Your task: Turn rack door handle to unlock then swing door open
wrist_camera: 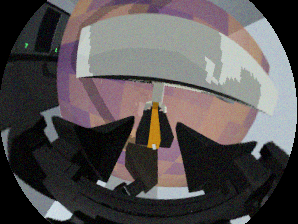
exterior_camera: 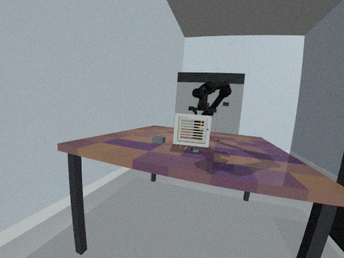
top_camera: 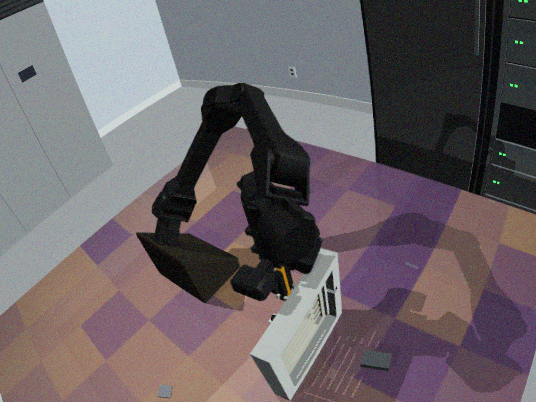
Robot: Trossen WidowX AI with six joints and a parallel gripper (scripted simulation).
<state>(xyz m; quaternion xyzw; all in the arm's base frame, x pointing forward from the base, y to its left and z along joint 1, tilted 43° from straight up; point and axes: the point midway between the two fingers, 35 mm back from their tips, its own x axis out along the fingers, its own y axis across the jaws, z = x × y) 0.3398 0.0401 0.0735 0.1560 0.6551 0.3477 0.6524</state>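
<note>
The white rack frame (top_camera: 320,260) (exterior_camera: 176,128) (wrist_camera: 150,35) stands upright on the table. Its slatted door (top_camera: 300,340) (exterior_camera: 192,132) looks shut within it. The upright handle (top_camera: 286,282) (wrist_camera: 155,127), black with an orange stripe, stands on the arm's side of the door; in the exterior view it shows partly through the slats. My gripper (wrist_camera: 154,121) is partly open and points down at the handle. In the wrist view the handle shows between the two fingers, with a gap on each side. I cannot tell whether the fingertips are level with it.
A dark grey block (top_camera: 376,361) (exterior_camera: 195,149) lies on the far side of the frame from the arm. A small grey piece (top_camera: 165,391) lies near the table's edge in the top view. A grey block (exterior_camera: 158,139) shows beside the frame. The arm's dark base (top_camera: 190,260) stands behind the handle.
</note>
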